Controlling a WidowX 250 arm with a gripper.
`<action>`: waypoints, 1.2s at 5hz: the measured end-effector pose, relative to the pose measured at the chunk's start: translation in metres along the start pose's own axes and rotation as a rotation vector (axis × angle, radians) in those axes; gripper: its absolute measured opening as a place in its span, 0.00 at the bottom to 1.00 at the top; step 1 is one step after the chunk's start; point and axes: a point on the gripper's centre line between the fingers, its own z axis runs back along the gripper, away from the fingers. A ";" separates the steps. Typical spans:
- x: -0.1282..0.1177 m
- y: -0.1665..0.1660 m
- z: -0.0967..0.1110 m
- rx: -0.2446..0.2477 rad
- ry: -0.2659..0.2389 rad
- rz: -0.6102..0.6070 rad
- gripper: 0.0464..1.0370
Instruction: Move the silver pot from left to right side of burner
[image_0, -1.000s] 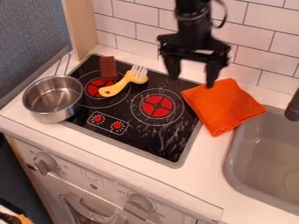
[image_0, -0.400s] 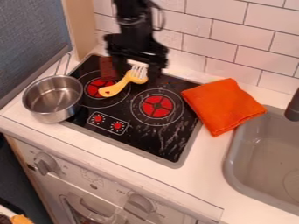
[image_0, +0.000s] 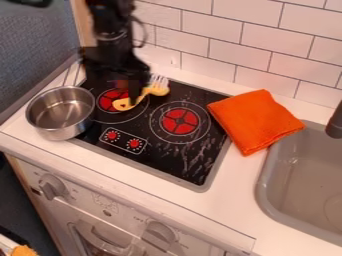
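Observation:
Over the upper left of the stovetop hangs the black gripper (image_0: 115, 91), its two fingers apart and open with nothing between them. The silver pot (image_0: 61, 131) stands upright at the stovetop's left edge, partly on the white counter, below and to the left of the gripper. The black stovetop (image_0: 157, 156) has a left red burner (image_0: 110, 98), partly behind the gripper, and a right red burner (image_0: 179, 121) with nothing on it. The pot and gripper appear apart.
A yellow-handled fork (image_0: 159, 90) lies across the left burner, close to the gripper's right finger. An orange cloth (image_0: 256, 121) rests at the stovetop's right edge, beside the grey sink (image_0: 294, 175). A tiled wall (image_0: 260, 55) rises behind.
From above the right back of the stovetop, the gripper has moved left to the left burner, now covering the brown bar seen there before. The pot, fork and cloth stay put.

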 end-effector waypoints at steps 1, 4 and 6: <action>-0.008 0.011 -0.004 0.040 0.019 0.005 0.96; -0.029 0.035 -0.026 0.020 0.085 0.106 0.96; -0.035 0.034 -0.044 0.013 0.110 0.138 0.91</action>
